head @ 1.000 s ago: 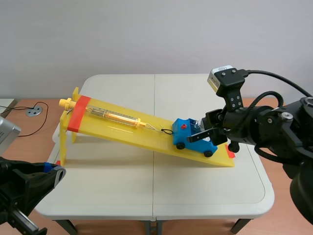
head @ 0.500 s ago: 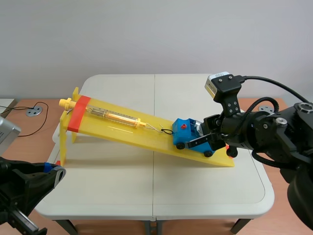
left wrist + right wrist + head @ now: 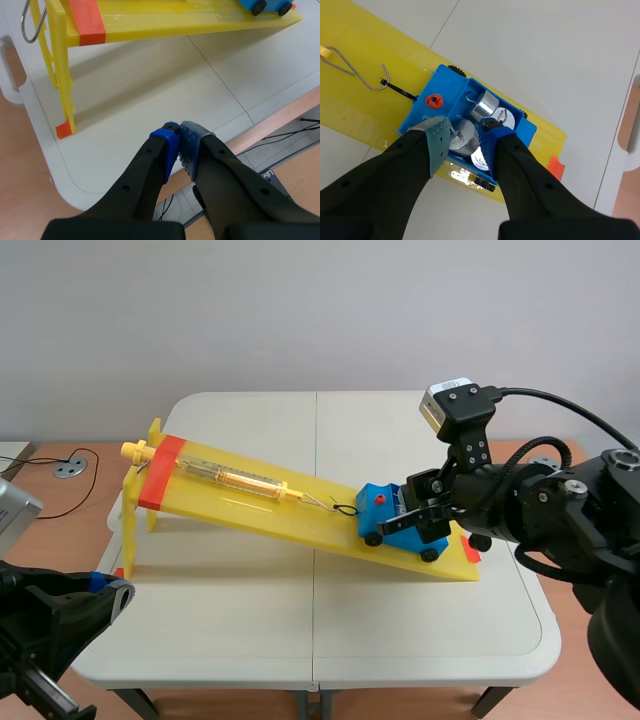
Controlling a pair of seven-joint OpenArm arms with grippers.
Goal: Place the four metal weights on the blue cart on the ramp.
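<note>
Right gripper (image 3: 465, 131): scene centre-right, fingers apart astride one weight (image 3: 463, 145) inside the blue cart (image 3: 426, 114). Left gripper (image 3: 179, 131): scene lower left, fingers together, empty.

In the scene view the right tool (image 3: 405, 518) covered the top of the blue cart (image 3: 375, 503), so the metal weights in it were hidden there. In the right wrist view the same tool overlapped the metal weights (image 3: 485, 106), and whether it pressed on the one under it could not be told. The left wrist view cut off the blue cart at its wheels, along with most of the ramp (image 3: 165, 21).
</note>
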